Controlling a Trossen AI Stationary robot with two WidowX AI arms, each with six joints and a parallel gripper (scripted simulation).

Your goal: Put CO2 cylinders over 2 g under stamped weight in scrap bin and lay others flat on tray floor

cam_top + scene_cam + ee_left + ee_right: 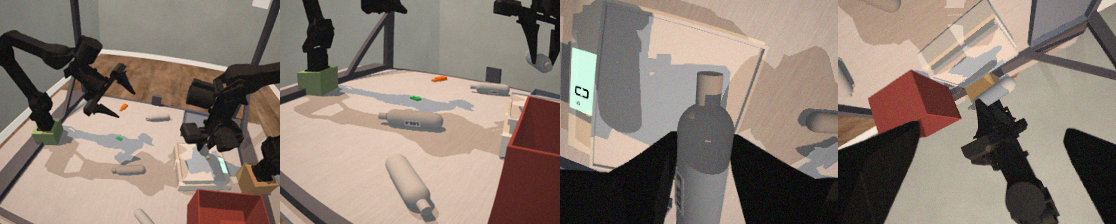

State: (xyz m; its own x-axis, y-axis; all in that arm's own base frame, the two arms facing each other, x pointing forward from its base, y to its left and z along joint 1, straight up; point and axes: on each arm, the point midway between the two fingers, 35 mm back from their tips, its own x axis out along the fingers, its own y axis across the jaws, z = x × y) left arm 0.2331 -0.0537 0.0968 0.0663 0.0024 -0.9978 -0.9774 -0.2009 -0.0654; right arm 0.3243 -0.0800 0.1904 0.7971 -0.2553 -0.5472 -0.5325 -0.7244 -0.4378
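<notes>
My left gripper (203,147) (544,62) (704,139) is shut on a grey cylinder (536,60) (705,160) (999,91), held above the scale (188,177) (677,32) (950,51). The scale's display (223,165) (581,92) reads 0. My right gripper (126,104) is open and empty, high over the table. One cylinder (129,169) (413,119) lies mid-table, its label upside down; another (159,117) (492,89) lies at the back; a third (144,216) (408,182) lies at the front. The red scrap bin (233,199) (534,184) (893,102) stands beside the scale. The blue-grey tray (196,117) (1058,20) is partly hidden by the left arm.
A small green piece (119,138) (415,98) and an orange piece (123,107) (439,79) lie on the table. A dark block (156,100) (493,74) stands at the back edge. Green (47,134) and tan (256,180) arm bases flank the table.
</notes>
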